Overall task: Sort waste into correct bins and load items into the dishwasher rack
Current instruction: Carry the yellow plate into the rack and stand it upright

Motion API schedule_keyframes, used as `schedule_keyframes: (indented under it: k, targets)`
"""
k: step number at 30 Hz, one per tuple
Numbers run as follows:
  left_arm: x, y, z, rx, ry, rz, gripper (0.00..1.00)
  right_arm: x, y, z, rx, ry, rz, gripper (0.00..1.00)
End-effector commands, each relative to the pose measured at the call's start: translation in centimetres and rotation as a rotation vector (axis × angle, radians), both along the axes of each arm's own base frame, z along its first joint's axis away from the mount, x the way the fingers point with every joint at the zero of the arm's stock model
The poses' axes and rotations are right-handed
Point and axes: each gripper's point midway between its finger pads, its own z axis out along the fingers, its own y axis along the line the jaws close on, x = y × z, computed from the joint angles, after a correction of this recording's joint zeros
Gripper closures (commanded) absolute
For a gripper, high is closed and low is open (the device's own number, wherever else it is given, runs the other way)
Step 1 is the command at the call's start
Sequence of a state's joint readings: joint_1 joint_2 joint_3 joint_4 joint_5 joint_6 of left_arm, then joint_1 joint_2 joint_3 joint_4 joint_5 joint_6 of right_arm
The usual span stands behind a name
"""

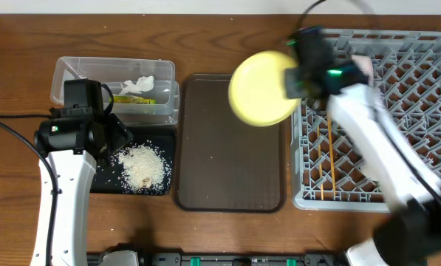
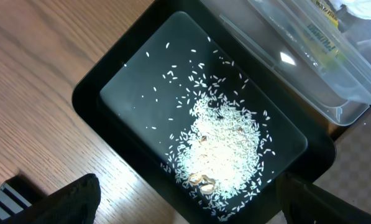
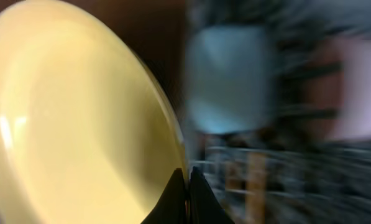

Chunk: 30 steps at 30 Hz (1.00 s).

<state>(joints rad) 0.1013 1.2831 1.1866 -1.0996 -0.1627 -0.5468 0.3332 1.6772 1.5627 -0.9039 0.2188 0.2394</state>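
My right gripper (image 1: pixel 292 80) is shut on the rim of the round yellow plate (image 1: pixel 261 89) and holds it tilted in the air between the brown tray and the grey dishwasher rack (image 1: pixel 397 111). In the right wrist view the plate (image 3: pixel 79 124) fills the left and the fingers (image 3: pixel 187 186) pinch its edge; a blurred light blue bowl (image 3: pixel 229 81) sits in the rack behind. Wooden chopsticks (image 1: pixel 326 159) lie in the rack. My left gripper (image 2: pixel 185 205) is open above the black tray (image 1: pixel 106 181) holding loose rice (image 1: pixel 142 166) (image 2: pixel 219 146). The clear tub (image 1: pixel 69 74) holds the yellow-green wrapper (image 1: pixel 135 100) and white tissue (image 1: pixel 139 85).
A large dark brown serving tray (image 1: pixel 231 148) lies in the middle of the wooden table. The clear tub's corner (image 2: pixel 340 106) sits next to the black tray (image 2: pixel 92 106). A pale item (image 1: pixel 364 66) sits at the rack's back.
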Motion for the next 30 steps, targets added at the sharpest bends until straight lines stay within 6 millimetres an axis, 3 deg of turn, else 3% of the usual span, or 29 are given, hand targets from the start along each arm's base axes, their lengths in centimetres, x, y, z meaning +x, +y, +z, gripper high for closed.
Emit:
schedule_keyframes:
  k: [1,6,11,25,30]
  targets:
    - [0.1,0.1,0.2,0.002,-0.003,0.008,0.07,-1.1,-5.3,5.1,-0.144,-0.100,-0.043,0.99]
    - [0.1,0.1,0.2,0.001,-0.003,0.008,0.07,-3.7,-11.8,8.8,-0.325,-0.127,-0.112,0.99]
    - [0.1,0.1,0.2,0.001,-0.003,0.008,0.07,-6.5,-16.6,8.9,-0.552,-0.012,-0.190,0.99]
    - [0.1,0.1,0.2,0.001,-0.003,0.008,0.07,-6.8,-16.8,2.9,-0.561,0.141,-0.227,0.99]
    - [0.1,0.1,0.2,0.001,-0.002,0.008,0.07,-6.7,-16.2,2.1,-0.536,0.147,-0.254,0.99]
